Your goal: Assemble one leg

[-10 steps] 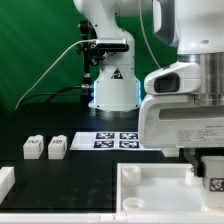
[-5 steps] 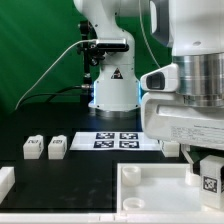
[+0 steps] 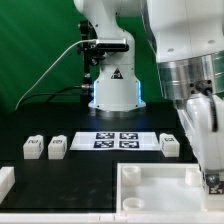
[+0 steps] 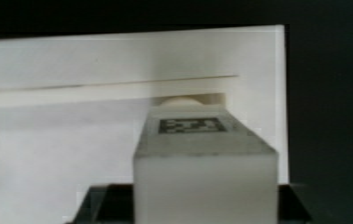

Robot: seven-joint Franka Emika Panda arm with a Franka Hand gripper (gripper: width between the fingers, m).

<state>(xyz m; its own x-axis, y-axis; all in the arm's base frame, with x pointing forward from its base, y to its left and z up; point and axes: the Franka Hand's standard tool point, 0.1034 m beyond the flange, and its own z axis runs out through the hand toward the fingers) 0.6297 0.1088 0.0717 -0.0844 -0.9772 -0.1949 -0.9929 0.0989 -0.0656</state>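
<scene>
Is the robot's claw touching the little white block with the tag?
Touching. In the wrist view the leg stands clamped between the dark fingers of the gripper, with no gap at either side, above the white panel.

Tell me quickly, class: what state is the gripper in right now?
Gripper: closed on a leg, held over the white panel.
</scene>
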